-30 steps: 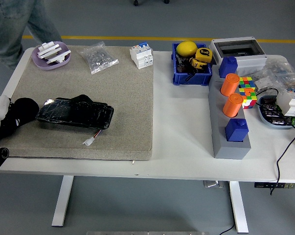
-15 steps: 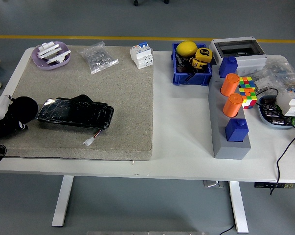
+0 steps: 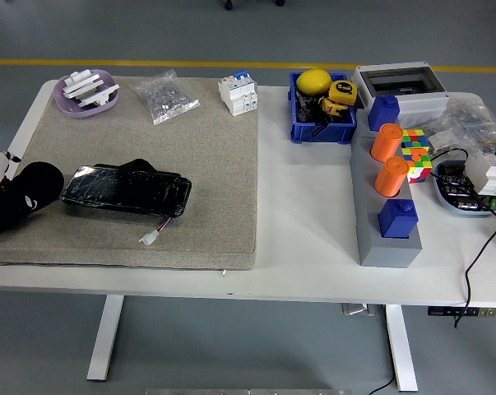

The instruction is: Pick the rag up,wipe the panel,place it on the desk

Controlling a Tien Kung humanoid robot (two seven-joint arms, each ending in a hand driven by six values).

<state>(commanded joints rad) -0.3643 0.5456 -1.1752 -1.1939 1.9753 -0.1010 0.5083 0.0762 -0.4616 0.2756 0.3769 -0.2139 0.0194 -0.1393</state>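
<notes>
The left hand (image 3: 13,197) is sitting at the left edge of the table (image 3: 305,214), just beside the left end of the black panel (image 3: 126,190), which is lying flat on the grey mat (image 3: 198,173); the hand is appearing only as a white shape with black fingertips at the picture's border, so it is not possible to tell how far the fingers are opened or whether they are holding anything; a rag cannot be identified with certainty, it may be the dark rounded thing at the hand; the right hand is not showing. The risk, as a judgement: a wipe may be pushing the loose panel along the mat, or catching the small white connector (image 3: 150,237) on its wire at the panel's near edge.
</notes>
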